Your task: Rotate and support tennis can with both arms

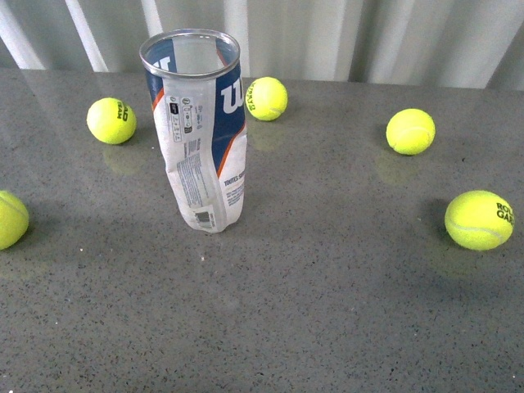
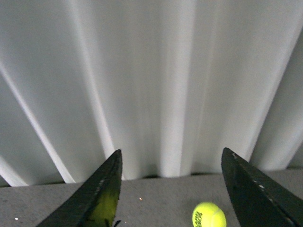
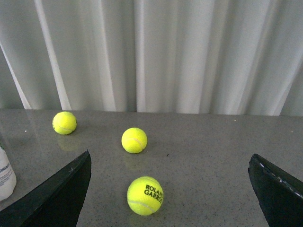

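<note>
a grey speckled table (image 1: 344, 311) is backed by a pale pleated curtain (image 3: 189, 52), and the tennis can (image 1: 199, 131) is seen upright, open end up, ahead of both grippers and touched by neither. the left gripper (image 2: 170, 189) and right gripper (image 3: 170, 189) are held spread apart and empty (yellow balls (image 3: 145, 195) lie scattered around). the can is judged light, thin-walled, slippery and easily crushed at its dent, so light, opposed holds near the metal rim (image 1: 190, 54) and base are suggested.

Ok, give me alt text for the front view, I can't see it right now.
An open-topped tennis can with a dented middle stands upright on a grey speckled table, with neither arm in view. Five yellow tennis balls lie scattered around it, none touching it.
</note>
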`<state>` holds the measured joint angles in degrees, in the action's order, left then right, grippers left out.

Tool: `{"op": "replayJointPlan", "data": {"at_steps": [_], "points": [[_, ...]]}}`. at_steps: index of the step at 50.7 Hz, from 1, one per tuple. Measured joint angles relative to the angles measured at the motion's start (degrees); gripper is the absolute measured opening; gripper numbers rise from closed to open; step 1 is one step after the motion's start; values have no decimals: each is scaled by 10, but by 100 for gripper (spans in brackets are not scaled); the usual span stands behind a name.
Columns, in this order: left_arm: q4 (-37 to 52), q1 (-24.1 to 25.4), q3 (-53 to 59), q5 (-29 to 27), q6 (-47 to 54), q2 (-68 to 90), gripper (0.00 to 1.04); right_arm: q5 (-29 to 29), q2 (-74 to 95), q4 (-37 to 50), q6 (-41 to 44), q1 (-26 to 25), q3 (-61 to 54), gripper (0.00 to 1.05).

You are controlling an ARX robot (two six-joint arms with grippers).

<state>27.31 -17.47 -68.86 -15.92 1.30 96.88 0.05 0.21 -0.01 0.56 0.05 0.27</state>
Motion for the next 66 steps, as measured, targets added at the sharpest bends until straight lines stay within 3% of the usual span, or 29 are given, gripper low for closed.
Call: {"op": "replayJointPlan", "data": {"at_steps": [8, 16, 28, 39, 45, 66], "points": [[122, 33, 170, 21, -6, -91, 42, -1, 0, 0, 0, 0, 0, 98], [184, 71, 357, 57, -12, -172, 4, -1, 0, 0, 0, 0, 0, 98], [217, 111, 508, 95, -14, -290, 4, -2, 0, 0, 0, 0, 0, 98], [207, 131, 582, 117, -14, -380, 4, -2, 0, 0, 0, 0, 0, 98], [182, 171, 613, 155, -14, -433, 4, -2, 0, 0, 0, 0, 0, 98], [99, 174, 674, 158, -14, -586, 4, -2, 0, 0, 0, 0, 0, 98]]}}
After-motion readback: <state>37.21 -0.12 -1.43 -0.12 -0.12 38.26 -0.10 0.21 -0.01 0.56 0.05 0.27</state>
